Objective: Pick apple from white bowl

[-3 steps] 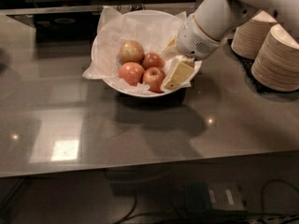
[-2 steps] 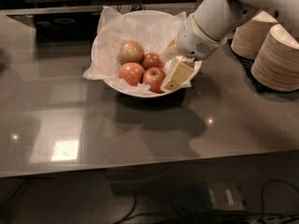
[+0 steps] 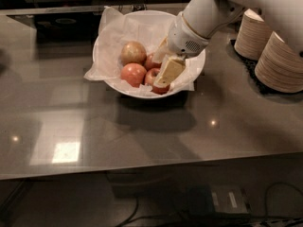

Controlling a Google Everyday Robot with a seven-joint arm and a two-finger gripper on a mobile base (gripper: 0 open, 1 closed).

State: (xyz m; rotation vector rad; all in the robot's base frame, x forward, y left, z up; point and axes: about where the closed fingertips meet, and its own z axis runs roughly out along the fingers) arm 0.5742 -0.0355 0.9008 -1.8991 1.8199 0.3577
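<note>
The white bowl (image 3: 106, 41), lined with crinkled white paper, stands on the grey counter at centre back. It holds several apples. A deep-red apple (image 3: 152, 78) lies at the bowl's front right, and another red one (image 3: 149, 62) lies just behind it. A yellow-green apple (image 3: 133, 52) and a paler orange-pink apple (image 3: 133, 74) lie to their left. My gripper (image 3: 157, 70) reaches down into the bowl from the upper right. It is open. One cream finger (image 3: 168, 71) covers the right side of the deep-red apple, and the other finger sits behind.
Stacks of beige paper bowls (image 3: 279, 63) stand on a dark mat at the right, close to my arm (image 3: 203, 13). The grey counter (image 3: 142, 136) stretches in front of the bowl to its front edge. Cables lie on the floor below.
My gripper has shifted a little to the left, so its front finger now overlaps the deep-red apple. The apples and the bowl have not moved.
</note>
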